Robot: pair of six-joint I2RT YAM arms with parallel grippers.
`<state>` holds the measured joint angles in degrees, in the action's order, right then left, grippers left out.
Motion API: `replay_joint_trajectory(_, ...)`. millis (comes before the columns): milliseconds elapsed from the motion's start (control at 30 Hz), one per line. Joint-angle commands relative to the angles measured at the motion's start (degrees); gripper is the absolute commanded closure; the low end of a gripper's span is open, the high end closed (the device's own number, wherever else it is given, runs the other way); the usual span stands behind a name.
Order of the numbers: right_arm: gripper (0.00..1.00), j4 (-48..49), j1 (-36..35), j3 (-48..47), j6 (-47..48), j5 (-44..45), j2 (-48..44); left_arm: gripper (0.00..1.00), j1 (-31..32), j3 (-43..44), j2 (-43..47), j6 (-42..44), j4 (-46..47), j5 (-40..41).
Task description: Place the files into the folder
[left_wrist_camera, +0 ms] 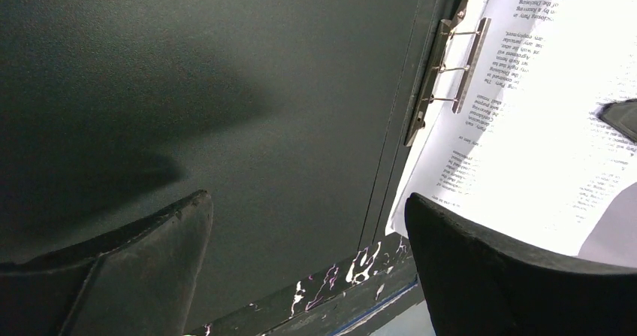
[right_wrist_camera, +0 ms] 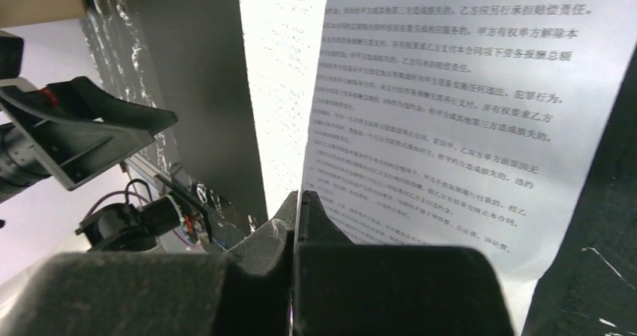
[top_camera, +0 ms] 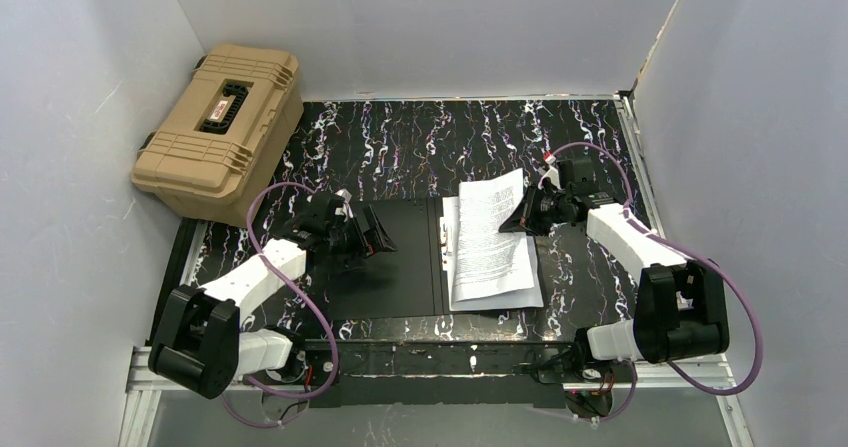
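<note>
The folder [top_camera: 400,257] lies open and flat mid-table with its black inside up. The files [top_camera: 490,237], white sheets of small black print, lie on its right half beside a metal clip bar [left_wrist_camera: 447,73]. My right gripper [top_camera: 522,217] is shut on the right edge of the top sheet. The right wrist view shows that sheet [right_wrist_camera: 451,110] pinched between the closed jaws [right_wrist_camera: 298,201], with more sheets [right_wrist_camera: 278,65] beneath it. My left gripper [top_camera: 375,237] is open and empty, low over the folder's bare left half [left_wrist_camera: 225,88], with the files [left_wrist_camera: 541,125] to its right.
A tan ribbed hard case [top_camera: 220,132] stands at the back left, partly off the black marbled mat [top_camera: 420,137]. White walls close in the left, back and right sides. The arm bases and their cables sit at the near edge.
</note>
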<state>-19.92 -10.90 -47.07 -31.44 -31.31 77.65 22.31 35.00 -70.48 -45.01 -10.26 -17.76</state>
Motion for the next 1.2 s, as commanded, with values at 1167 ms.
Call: replay_joint_trajectory(1167,0.99,3.92,-4.11,1.56,8.68,12.77,5.5,0.02,0.31,0.94,-1.24,0.58,0.53,0.32)
